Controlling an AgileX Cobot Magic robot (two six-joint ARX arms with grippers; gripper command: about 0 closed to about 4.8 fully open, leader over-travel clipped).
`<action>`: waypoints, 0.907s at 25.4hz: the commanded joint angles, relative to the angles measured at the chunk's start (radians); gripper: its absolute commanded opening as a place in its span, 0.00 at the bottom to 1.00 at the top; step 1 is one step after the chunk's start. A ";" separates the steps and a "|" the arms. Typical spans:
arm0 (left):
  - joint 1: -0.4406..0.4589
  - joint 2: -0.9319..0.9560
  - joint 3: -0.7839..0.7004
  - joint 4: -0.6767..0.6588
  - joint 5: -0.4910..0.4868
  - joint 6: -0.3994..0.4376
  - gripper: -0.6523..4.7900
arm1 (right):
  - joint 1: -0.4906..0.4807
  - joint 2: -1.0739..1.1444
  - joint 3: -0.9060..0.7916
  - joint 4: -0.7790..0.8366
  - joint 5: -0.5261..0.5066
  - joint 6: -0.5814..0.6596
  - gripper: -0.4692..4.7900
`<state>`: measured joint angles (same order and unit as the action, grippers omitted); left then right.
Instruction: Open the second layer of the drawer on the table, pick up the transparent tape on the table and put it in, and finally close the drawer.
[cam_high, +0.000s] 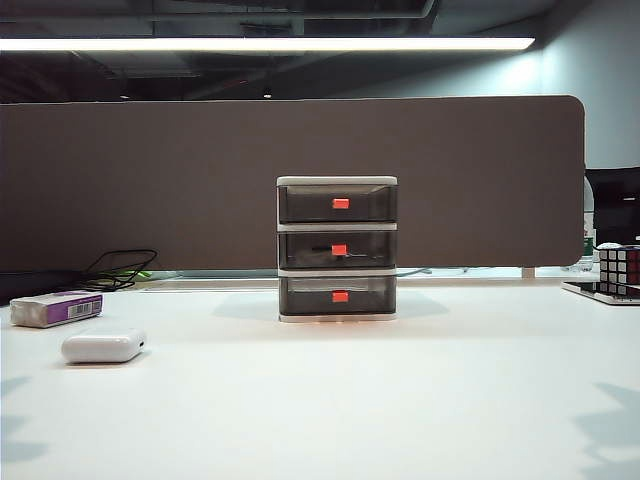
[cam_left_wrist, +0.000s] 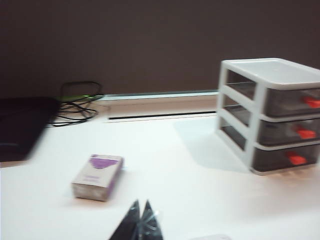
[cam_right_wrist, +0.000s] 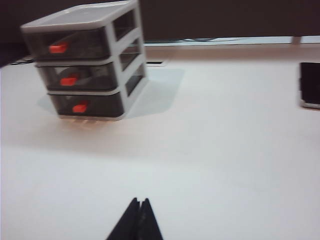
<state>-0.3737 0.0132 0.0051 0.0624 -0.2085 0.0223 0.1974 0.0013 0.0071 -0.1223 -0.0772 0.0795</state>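
The three-tier drawer cabinet (cam_high: 337, 249) stands mid-worktop, all drawers shut; a dark shape inside the middle drawer (cam_high: 337, 249) may be the tape. Left gripper (cam_left_wrist: 139, 219) and right gripper (cam_right_wrist: 139, 216) hover near, jaws clenched, empty. Task seems finished.

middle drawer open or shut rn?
Shut: the second layer of the drawer sits flush with the white frame, level with the drawers above and below.

no readable text, purple-labelled box (cam_high: 57, 308) bears a barcode, print too small
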 joint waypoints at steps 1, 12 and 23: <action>0.111 0.000 0.002 0.007 0.116 0.003 0.11 | -0.051 -0.001 -0.006 0.027 -0.035 -0.015 0.08; 0.460 0.000 0.002 0.051 0.344 -0.068 0.11 | -0.131 -0.001 -0.006 0.064 -0.029 -0.029 0.08; 0.463 0.000 0.002 -0.061 0.414 -0.068 0.11 | -0.131 -0.001 -0.006 0.045 -0.030 -0.028 0.08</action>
<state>0.0875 0.0128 0.0055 0.0216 0.1978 -0.0429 0.0662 0.0013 0.0071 -0.0883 -0.1089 0.0521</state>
